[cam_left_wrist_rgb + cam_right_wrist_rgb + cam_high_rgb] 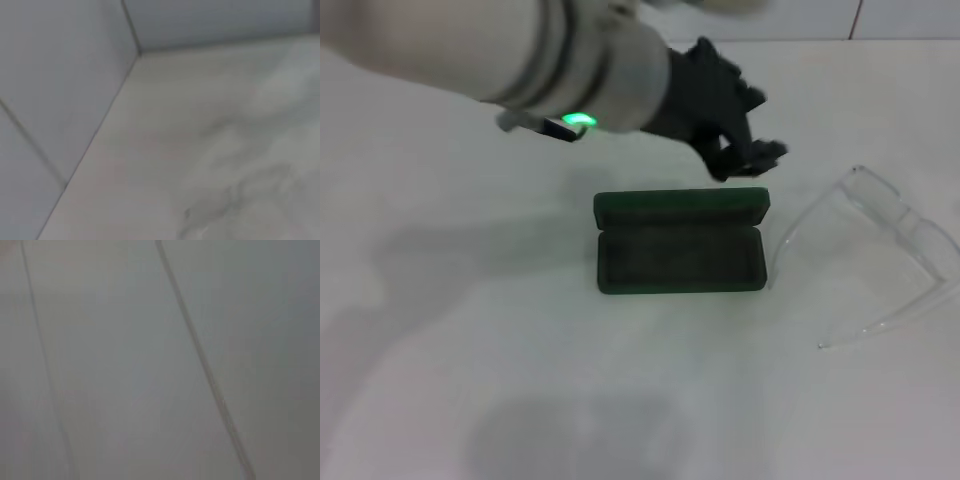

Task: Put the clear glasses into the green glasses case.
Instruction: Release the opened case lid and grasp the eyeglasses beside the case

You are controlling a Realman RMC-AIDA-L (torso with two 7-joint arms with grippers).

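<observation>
Right of left tool [752, 160], clear glasses [880, 255].

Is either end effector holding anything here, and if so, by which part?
Nothing is held. The left end effector hovers behind the open green glasses case; the clear glasses lie untouched on the table to its right. The right end effector is out of view.

You have a white marbled bench [620, 400] filling the frame, with a grey tiled wall [910, 18] at upper left.

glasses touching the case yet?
Apart. The head view shows bare table between the clear glasses and the right end of the open green case.
</observation>
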